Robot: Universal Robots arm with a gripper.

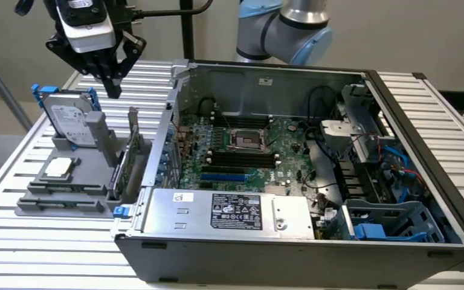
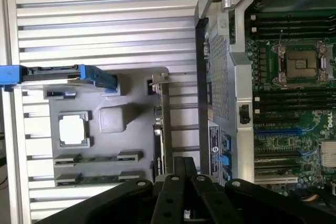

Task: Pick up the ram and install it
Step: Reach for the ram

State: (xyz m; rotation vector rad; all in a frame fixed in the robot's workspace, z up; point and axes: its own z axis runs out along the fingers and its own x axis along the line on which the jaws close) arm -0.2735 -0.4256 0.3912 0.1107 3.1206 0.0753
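Two ram sticks (image 2: 97, 158) stand on edge in the front slots of a grey parts holder (image 1: 34, 202) on the slatted table, at the exterior view's left. They show there as thin dark strips (image 1: 69, 191). My gripper (image 1: 113, 90) hangs well above the holder's right side, fingers pointing down and shut with nothing between them. In the wrist view the shut gripper (image 2: 185, 163) sits over the end of the upright expansion card (image 2: 164, 129). The motherboard's black memory slots (image 1: 240, 158) lie inside the open computer case; they also show in the wrist view (image 2: 294, 100).
The holder also carries a hard drive in a blue bracket (image 1: 69, 118), a square silver processor chip (image 1: 60, 168) and the expansion card (image 1: 127, 163). The case wall (image 1: 164, 139) rises beside the holder. A power supply (image 1: 224, 211) fills the case's near side.
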